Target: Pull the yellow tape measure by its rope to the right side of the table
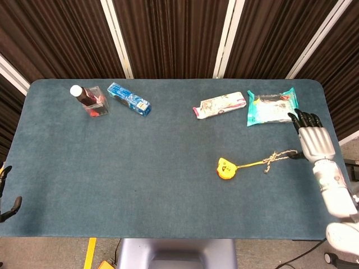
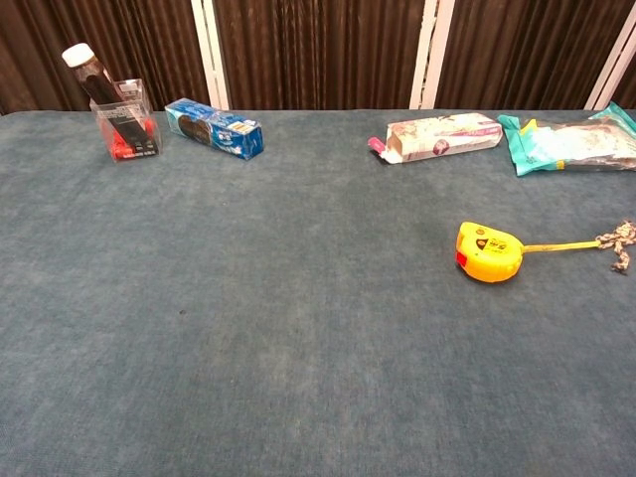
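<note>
Right hand (image 1: 313, 136): showing in head view only, at the rope (image 1: 279, 157) end; grip unclear.
Tape measure (image 2: 487, 252): lying on desk (image 2: 248, 298), both views.
Left hand: appearing in head view only, at the left edge.

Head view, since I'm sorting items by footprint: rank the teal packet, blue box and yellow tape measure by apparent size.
1. teal packet, clearly largest.
2. blue box.
3. yellow tape measure, smallest, not counting its rope.
</note>
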Available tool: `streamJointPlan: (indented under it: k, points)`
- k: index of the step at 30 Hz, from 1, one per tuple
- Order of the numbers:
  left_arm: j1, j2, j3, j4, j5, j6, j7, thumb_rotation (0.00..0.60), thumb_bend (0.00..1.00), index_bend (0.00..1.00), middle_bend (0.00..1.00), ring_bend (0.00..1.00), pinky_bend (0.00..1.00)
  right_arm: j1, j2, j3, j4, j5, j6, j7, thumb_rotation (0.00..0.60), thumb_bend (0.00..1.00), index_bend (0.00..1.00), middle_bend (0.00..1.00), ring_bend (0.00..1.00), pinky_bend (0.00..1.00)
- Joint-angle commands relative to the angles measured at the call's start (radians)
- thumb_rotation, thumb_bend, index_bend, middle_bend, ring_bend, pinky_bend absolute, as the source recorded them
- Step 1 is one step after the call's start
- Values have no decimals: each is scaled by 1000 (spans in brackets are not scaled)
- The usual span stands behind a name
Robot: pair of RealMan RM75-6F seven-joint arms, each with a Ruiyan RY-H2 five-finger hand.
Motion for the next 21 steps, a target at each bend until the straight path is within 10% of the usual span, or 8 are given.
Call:
streamJointPlan:
  k: [1, 10, 21]
  points:
    - [-1, 1, 2, 1, 2, -3, -1, 600, 369, 82, 0, 0, 112, -172, 31, -66, -147, -209, 231, 74, 600, 185, 139, 7, 0, 0]
    - [0, 2, 6, 5, 18, 7, -4, 600, 369, 82, 0, 0, 112, -377, 32, -182, -31, -354, 418, 249, 600, 187, 118, 8, 0, 0]
    - [-3, 9, 16, 6, 37, 2, -14, 600, 372, 83, 0, 0, 111, -424, 9, -172, 69, -362, 415, 304, 600, 133, 72, 6, 0, 0]
